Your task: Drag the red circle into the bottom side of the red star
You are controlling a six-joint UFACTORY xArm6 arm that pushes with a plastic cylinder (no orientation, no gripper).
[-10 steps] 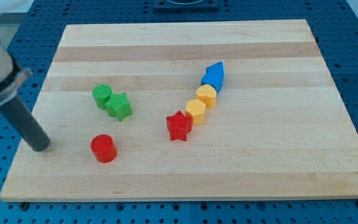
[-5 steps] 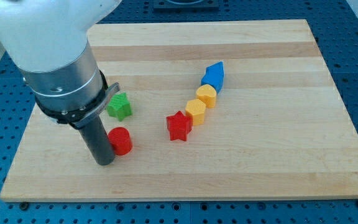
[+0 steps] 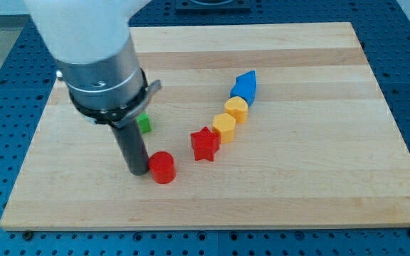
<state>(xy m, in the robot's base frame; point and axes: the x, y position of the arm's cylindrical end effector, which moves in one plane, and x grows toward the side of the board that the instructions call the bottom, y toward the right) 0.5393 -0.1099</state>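
The red circle [image 3: 163, 167] lies on the wooden board [image 3: 297, 192], below and to the left of the red star [image 3: 205, 144], with a small gap between them. My tip [image 3: 137, 171] touches the red circle's left side. The rod and the arm's large grey and white body rise from there toward the view's top left.
A green star [image 3: 144, 124] peeks out to the right of the rod; the arm hides most of it and whatever lies behind. From the red star a chain runs up to the right: a yellow hexagon [image 3: 224, 126], a yellow block [image 3: 237, 108], and a blue block [image 3: 245, 86].
My tip has come in from the board's left edge to the red circle and pushed it to the right and slightly down, closer to the red star. The arm now covers the green blocks.
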